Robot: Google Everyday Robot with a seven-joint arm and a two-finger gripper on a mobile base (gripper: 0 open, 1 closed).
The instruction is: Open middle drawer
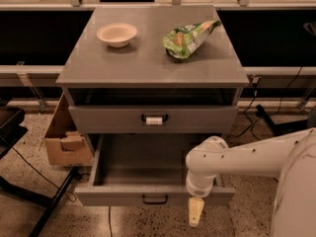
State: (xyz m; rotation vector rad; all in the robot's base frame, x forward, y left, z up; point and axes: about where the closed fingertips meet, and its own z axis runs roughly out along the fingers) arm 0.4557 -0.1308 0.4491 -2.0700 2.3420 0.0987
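Observation:
The grey three-drawer cabinet (148, 63) stands in the middle of the view. Its middle drawer (118, 195), wide and shallow with a small black loop handle (155, 199), is pulled far out and shows a bare inside. The drawer above it (108, 118) has a white tag on its handle (154, 120). My gripper (195, 213) hangs pointing down just in front of the middle drawer's front panel, right of the handle and apart from it. It holds nothing. My white arm (247, 157) reaches in from the right.
A cream bowl (117, 34) and a green snack bag (190, 38) lie on the cabinet top. An open cardboard box (64, 142) sits on the floor at the cabinet's left. Black cables and a dark stand leg (49, 206) cross the speckled floor at left; more cables lie at right.

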